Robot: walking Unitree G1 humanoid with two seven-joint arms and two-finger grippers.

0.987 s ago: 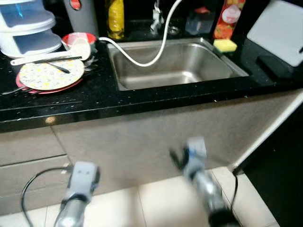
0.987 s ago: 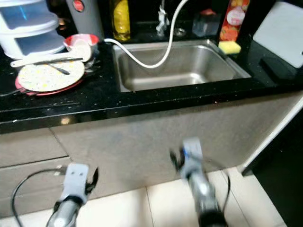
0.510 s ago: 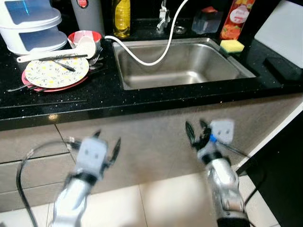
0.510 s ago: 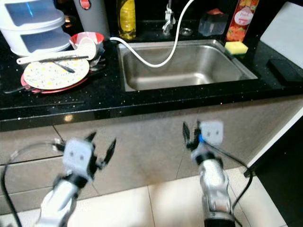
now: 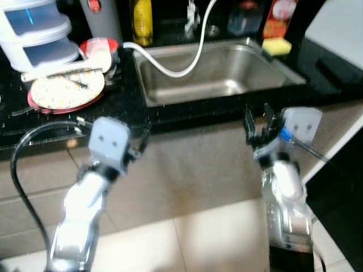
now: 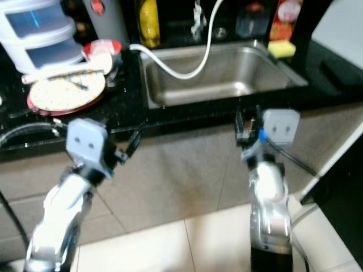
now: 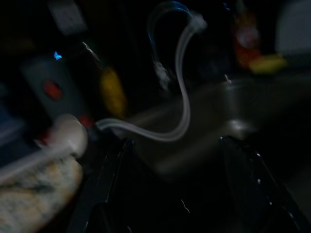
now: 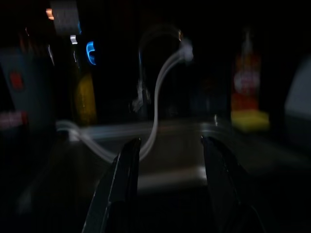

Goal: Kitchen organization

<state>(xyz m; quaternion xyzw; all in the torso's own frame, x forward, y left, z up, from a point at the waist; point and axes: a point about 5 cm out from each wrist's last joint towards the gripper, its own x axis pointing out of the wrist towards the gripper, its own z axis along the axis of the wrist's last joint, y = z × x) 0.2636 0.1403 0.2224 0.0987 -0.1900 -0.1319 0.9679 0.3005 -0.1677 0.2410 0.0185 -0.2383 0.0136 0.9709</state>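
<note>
A black countertop (image 5: pixel 122 105) carries a steel sink (image 5: pixel 227 85) with a white hose (image 5: pixel 170 69) looping into it. Left of the sink lies a floral plate (image 5: pixel 67 90) on a red plate, with utensils across it. Behind them is a red bowl (image 5: pixel 101 48) holding a white ladle. My left gripper (image 5: pixel 142 144) is open above the counter edge, facing the plates and sink (image 7: pixel 233 111). At the sink's front rim, my right gripper (image 5: pixel 258 122) is open and empty, its fingers (image 8: pixel 126 170) apart.
White stacked containers (image 5: pixel 34 34) stand at the back left, with a grey canister (image 5: pixel 99 14) and a yellow bottle (image 5: pixel 140 22) behind the sink. A yellow sponge (image 5: pixel 277 46) and a red carton (image 5: pixel 283 10) sit at the right. Grey cabinet fronts (image 5: pixel 193 170) are below.
Both arms have risen from below the countertop to the counter's front edge. The views are blurred and the whole picture has shifted a little.
</note>
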